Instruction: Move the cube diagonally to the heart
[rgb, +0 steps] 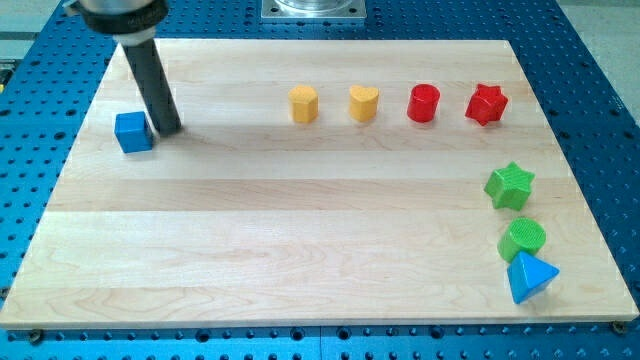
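Item one: the desk (300, 230) is a pale wooden board lying on a blue perforated base (600, 120), with a metal mounting plate (313, 8) at the top centre of the frame.

Item two: the arm carries no hand, so no wide or narrow setting applies; it ends in a dark rod that descends from the upper left of the frame and leans slightly toward the view's right as it goes down. My tip (170, 130) rests on the board just beside the right face of the blue cube (133, 132). Whether the two touch cannot be told from this view; any gap is very slight.

Item three: the blue cube, the task's thing, sits in the upper left of the board, near the board's left edge.

Item four: the yellow heart (364, 103) stands in a row along the upper part of the board, well apart from the cube and toward the view's right of it. The row reads, left to right: yellow hexagonal block (303, 103), yellow heart, red cylinder (424, 103), red star (487, 104). They are evenly spaced and none touch.

Item five: at the right edge, a column runs downward: green star (510, 186), green cylinder (523, 240), blue triangular block (531, 277). The green cylinder and the blue triangular block appear to be in contact.
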